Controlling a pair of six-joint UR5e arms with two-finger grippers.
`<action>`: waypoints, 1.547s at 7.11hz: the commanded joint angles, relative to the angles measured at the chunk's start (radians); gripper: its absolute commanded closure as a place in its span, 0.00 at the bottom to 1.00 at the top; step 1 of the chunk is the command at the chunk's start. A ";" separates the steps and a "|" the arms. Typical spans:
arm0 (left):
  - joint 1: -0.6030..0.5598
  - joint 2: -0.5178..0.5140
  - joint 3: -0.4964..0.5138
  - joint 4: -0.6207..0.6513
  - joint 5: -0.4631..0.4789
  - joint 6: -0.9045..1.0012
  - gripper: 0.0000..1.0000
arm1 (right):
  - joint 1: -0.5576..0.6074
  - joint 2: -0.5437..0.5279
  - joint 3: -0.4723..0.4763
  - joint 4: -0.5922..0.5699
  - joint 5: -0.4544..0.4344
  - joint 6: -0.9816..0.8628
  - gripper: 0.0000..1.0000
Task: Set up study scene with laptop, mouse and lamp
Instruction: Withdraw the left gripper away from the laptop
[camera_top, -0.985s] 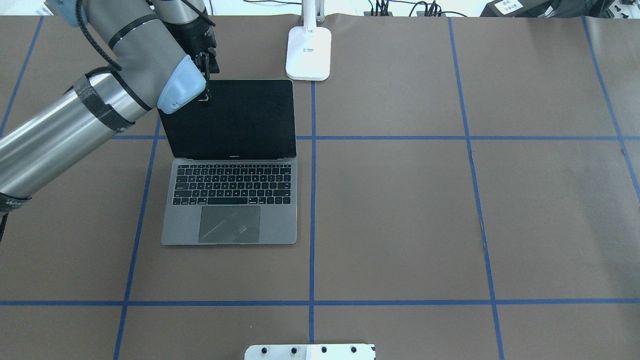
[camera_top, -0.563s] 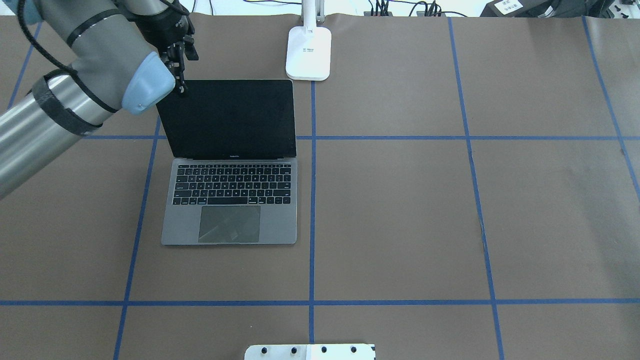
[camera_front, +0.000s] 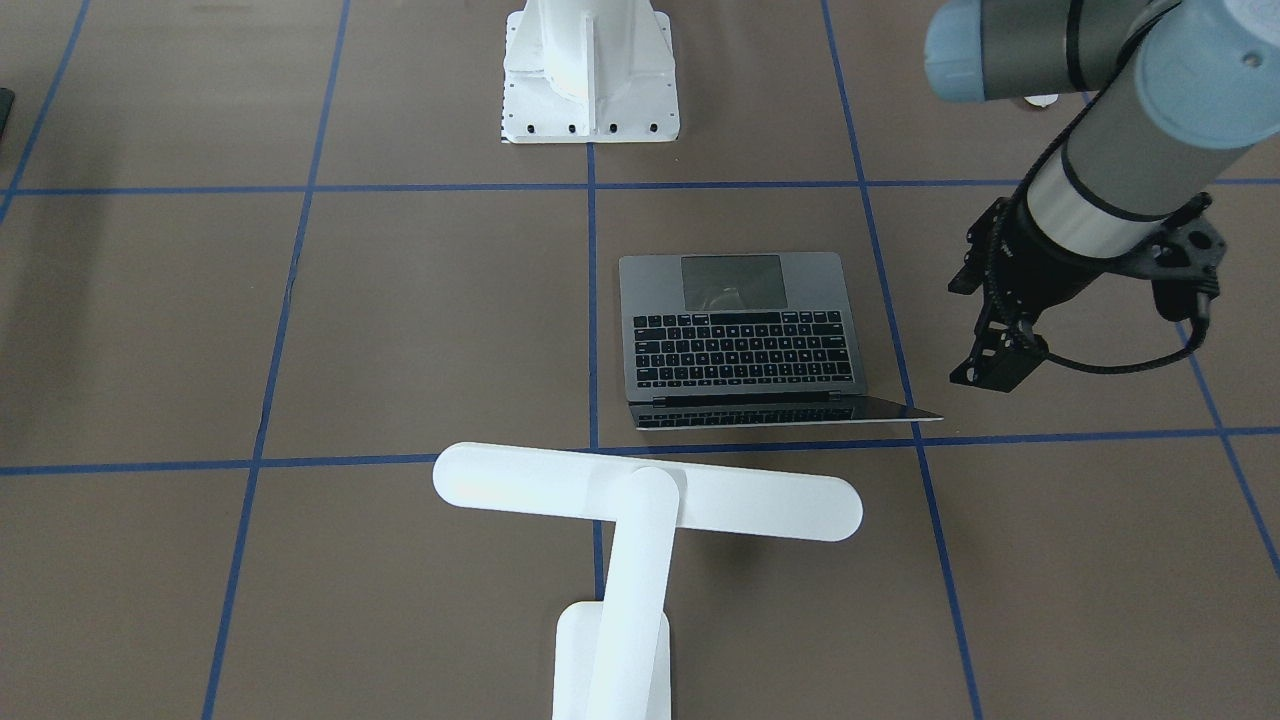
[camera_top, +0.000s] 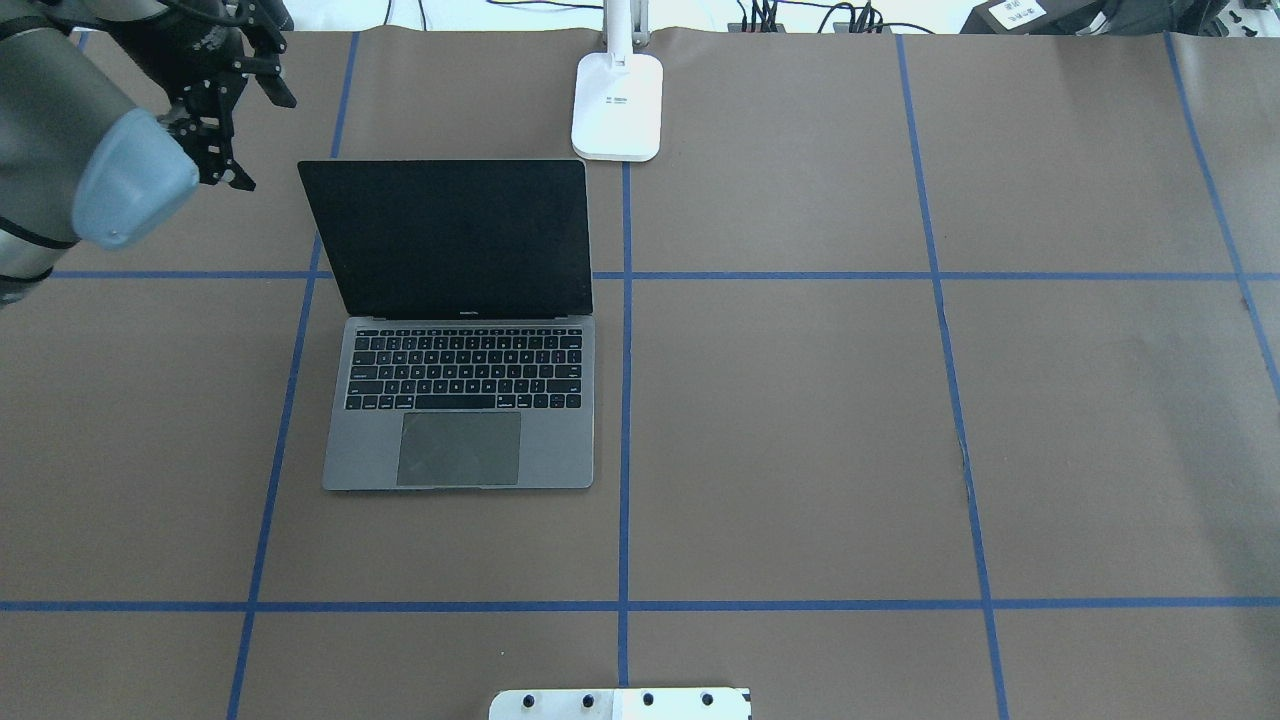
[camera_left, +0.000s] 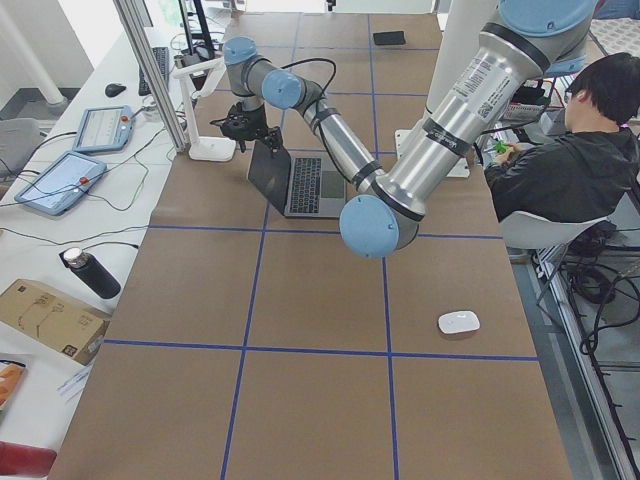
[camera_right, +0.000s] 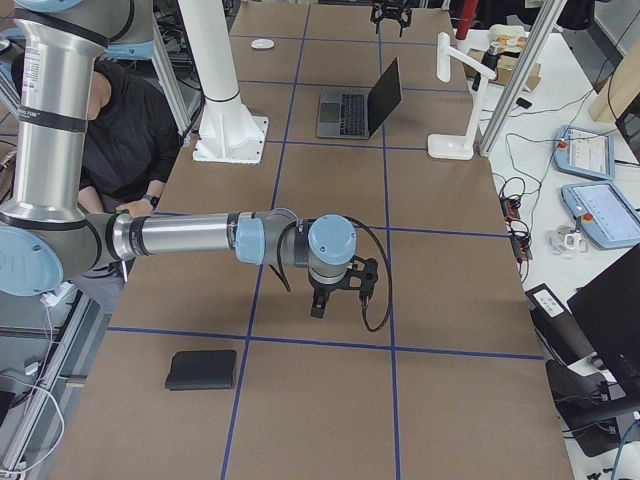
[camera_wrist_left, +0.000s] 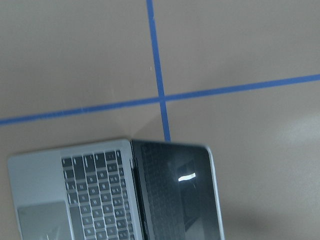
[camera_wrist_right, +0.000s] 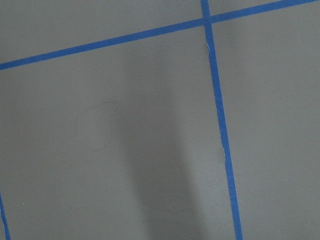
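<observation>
The grey laptop stands open left of the table's middle, its dark screen tilted back; it also shows in the left wrist view. The white lamp stands just behind it, its base at the far edge. The white mouse lies on the robot's left end of the table, far from the laptop. My left gripper hangs above the table left of the screen's top corner; it is open and empty. My right gripper hovers over bare table at the other end; it is open.
A flat black mousepad lies near the right arm's end of the table. The white bolted pedestal stands at the robot's edge. A person sits beside the table. Tablets and cables lie beyond the far edge.
My left gripper has moved left, away from the top edge of the laptop's screen. The laptop stays open and the lamp has not moved.
</observation>
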 joint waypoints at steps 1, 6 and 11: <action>-0.051 0.078 -0.071 0.001 0.003 0.213 0.01 | 0.000 -0.006 -0.005 -0.008 0.027 -0.011 0.01; -0.007 0.189 -0.258 -0.005 0.052 0.401 0.00 | -0.026 -0.113 -0.216 0.001 0.079 -0.443 0.01; 0.057 0.312 -0.286 -0.028 0.088 0.676 0.00 | -0.113 -0.152 -0.253 -0.006 0.015 -0.844 0.01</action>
